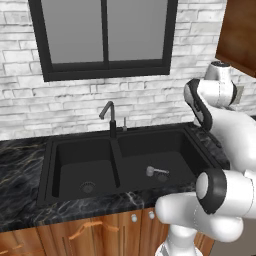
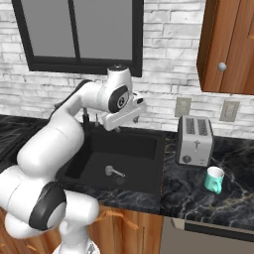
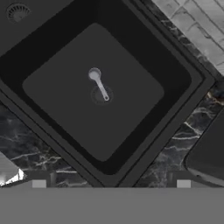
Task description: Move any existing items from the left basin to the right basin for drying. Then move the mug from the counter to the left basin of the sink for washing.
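The utensil point(image 1: 156, 172) lies on the floor of the right basin point(image 1: 170, 150), the wider half of the black sink point(image 1: 47, 170). Its round head points toward the divider and its thin handle runs across the round drain. In the hand view the utensil point(image 3: 99, 84) sits near the middle of that basin floor, head away from the camera, handle end over the drain. In the right base view the utensil point(image 2: 113, 172) rests in the same basin, clear of every wall.

The left basin point(image 1: 85, 172) holds its grey drain point(image 1: 88, 187) near the front wall. The black faucet point(image 1: 109, 118) stands behind the divider.

The mug point(image 2: 215, 179) stands upright on the desk point(image 2: 198, 196), to the right of the sink and just in front of the toaster point(image 2: 195, 140), near it but apart. It is teal with a paler rim.

The claw point(image 2: 120, 128) hangs above the right basin, well above the utensil and touching nothing. Its two tips show at the bottom of the hand view, set far apart, so the claw is released and grips nothing. The arm arches from the base over the front edge of the desk.

A dark-framed window point(image 1: 102, 35) sits in the white brick wall behind the sink, and a wooden cabinet point(image 2: 228, 44) hangs above the toaster.
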Available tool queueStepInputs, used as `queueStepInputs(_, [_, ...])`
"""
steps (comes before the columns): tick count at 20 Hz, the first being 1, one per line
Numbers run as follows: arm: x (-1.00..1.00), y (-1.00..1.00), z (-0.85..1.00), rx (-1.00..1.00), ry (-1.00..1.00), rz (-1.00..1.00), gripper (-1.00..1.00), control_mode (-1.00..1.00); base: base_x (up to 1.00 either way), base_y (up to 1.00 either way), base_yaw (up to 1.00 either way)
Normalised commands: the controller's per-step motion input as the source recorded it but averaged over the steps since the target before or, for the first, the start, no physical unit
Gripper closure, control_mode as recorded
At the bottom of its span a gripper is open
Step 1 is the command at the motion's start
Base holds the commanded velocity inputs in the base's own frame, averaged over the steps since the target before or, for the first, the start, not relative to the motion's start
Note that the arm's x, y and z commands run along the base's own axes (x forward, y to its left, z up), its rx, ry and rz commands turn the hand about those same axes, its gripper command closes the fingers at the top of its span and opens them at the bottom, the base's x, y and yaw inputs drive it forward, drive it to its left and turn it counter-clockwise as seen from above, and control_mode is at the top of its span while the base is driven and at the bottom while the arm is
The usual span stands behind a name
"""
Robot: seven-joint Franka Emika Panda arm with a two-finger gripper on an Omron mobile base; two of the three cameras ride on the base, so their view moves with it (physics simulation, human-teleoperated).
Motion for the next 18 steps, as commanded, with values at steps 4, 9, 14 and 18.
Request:
queueStepInputs(4, [-0.31,-0.26,-0.15,0.0,-0.18,-0.48,-1.0,-1.0,0.0,0.0,0.0])
queueStepInputs(9, [-0.02,-0.29,-0.16,0.0,-0.23,-0.47,-1.0,-1.0,0.0,0.0,0.0])
queueStepInputs(14, [0.0,-0.59,-0.13,0.0,-0.24,-0.29,-1.0,-1.0,0.0,0.0,0.0])
queueStepInputs(18, [0.0,-0.83,-0.03,0.02,-0.05,-0.19,-1.0,-1.0,0.0,0.0,0.0])
